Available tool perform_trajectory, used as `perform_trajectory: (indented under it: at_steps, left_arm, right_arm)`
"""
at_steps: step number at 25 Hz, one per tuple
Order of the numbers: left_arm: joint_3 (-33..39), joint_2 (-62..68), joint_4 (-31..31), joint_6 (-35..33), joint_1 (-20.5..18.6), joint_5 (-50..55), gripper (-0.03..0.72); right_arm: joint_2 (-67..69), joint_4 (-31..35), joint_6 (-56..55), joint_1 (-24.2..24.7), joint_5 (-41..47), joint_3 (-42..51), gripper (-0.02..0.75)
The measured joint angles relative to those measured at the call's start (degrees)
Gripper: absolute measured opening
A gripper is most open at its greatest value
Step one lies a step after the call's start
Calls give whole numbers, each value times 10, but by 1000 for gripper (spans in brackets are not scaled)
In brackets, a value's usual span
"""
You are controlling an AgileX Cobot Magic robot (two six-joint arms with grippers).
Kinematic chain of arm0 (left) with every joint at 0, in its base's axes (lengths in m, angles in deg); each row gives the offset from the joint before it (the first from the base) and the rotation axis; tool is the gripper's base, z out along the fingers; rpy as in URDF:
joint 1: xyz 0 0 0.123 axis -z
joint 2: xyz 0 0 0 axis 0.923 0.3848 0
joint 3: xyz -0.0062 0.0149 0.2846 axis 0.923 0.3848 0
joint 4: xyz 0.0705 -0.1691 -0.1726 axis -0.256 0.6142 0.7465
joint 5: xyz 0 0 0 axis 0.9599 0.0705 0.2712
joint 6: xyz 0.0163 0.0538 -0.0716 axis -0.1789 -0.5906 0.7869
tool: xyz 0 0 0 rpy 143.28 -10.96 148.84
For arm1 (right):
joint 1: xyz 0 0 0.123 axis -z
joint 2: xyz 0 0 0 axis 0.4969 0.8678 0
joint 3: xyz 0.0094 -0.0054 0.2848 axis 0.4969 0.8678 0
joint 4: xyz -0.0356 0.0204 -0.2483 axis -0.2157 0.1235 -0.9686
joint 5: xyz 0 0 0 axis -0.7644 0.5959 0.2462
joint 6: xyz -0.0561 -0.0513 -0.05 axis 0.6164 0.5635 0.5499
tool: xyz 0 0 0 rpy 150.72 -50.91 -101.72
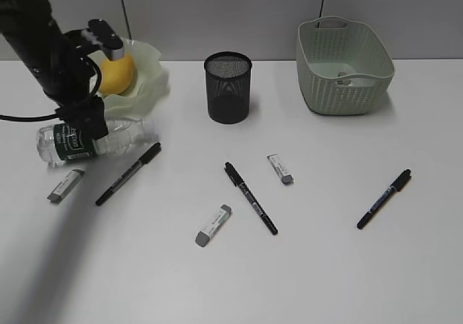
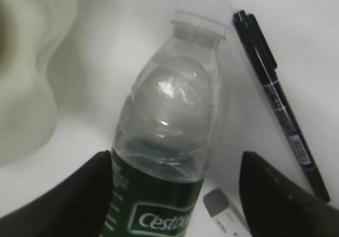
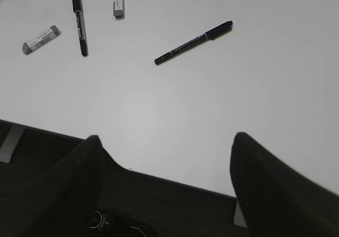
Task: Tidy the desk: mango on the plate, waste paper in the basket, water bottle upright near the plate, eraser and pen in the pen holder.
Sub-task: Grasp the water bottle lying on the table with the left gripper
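A plain white desk [image 1: 325, 266] runs back to a pale grey wall, and I work it from its near edge. At the far left corner sits the ruffled green plate [image 1: 148, 78] with the mango [image 1: 117, 73] already in it. Just in front of the plate, toward the left edge, the water bottle [image 1: 87, 142] lies on its side, cap pointing right. My left claw [image 2: 177, 194] hangs over it with its fingers spread, one on each side of the dark green label; whether they touch the plastic I cannot tell. The bottle looks clear, thin-walled and apparently empty, so I judge it light, slick and easy to dent. I would close gently across the labelled body, where the wrap gives some bite, not on the tapering shoulder. An eraser [image 1: 65, 185] and a marker pen [image 1: 130, 172] lie just beside it, and I would try not to sweep them. Mid-desk, toward the back, stands the black mesh pen holder [image 1: 228, 87], with two more erasers and a second pen in front of it. At the back right sits the woven basket [image 1: 344, 67], something small and pale inside it. My right claw [image 3: 164, 157] waits spread and empty over the near edge.
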Motion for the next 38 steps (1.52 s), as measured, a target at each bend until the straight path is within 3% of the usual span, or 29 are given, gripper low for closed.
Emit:
perform_trajectory:
  at_steps: [17, 21, 26, 38]
  left_arm:
    - [-5, 66, -49, -4, 17, -43, 591]
    - [-5, 76, -49, -4, 20, -46, 585]
    - [-5, 79, -50, -4, 20, -60, 517]
    - [-4, -9, -9, 14, 20, -4, 514]
  right_arm:
    - [0, 0, 0, 0, 0, 0, 583]
    - [0, 0, 0, 0, 0, 0, 583]
    - [0, 0, 0, 0, 0, 0, 583]
    - [0, 0, 0, 0, 0, 0, 583]
